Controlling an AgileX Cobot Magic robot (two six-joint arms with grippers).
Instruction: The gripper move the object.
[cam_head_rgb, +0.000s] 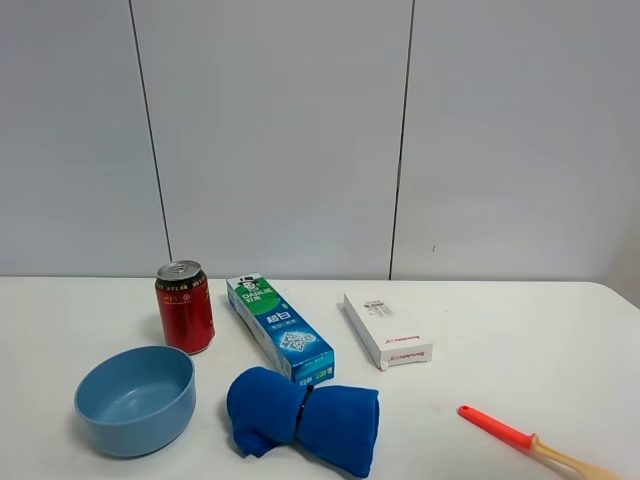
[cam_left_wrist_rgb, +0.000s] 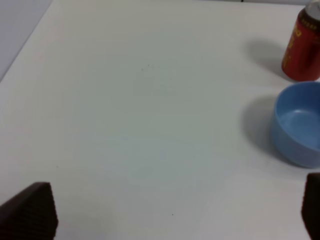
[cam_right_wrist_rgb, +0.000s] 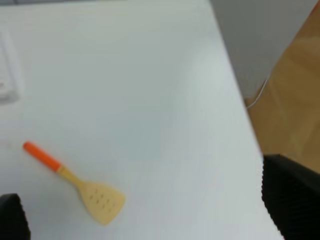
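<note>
A: Exterior high view, nearest things first: what lies along the front of the white table (cam_head_rgb: 520, 330)?

B: At about 8 o'clock from the table's middle sits the light-blue bowl (cam_head_rgb: 135, 399), upright and with nothing in it. At 6 o'clock lies a dark blue rolled cloth (cam_head_rgb: 303, 417), and at 4 o'clock a spatula (cam_head_rgb: 530, 442) with an orange handle, partly cut off by the frame edge.

A: And behind those?

B: A red can (cam_head_rgb: 185, 306) stands at 1 o'clock from the bowl, near it; I cannot tell whether they touch. A green and blue toothpaste box (cam_head_rgb: 279, 327) lies flat, its near end just beside the cloth. A white carton (cam_head_rgb: 387, 330) lies to its right, apart from it.

A: Are the arms in that view?

B: No. In the left wrist view the left gripper (cam_left_wrist_rgb: 175, 212) has its dark ribbed fingertips (cam_left_wrist_rgb: 31, 212) set wide apart, holding nothing, over bare table. The bowl and can show beyond it, off to one side.

A: The other one?

B: The right gripper (cam_right_wrist_rgb: 150, 217) is likewise spread, nothing between its fingers, near the table's edge, with the wooden spatula blade and a brown floor (cam_right_wrist_rgb: 295, 110) in sight.
</note>
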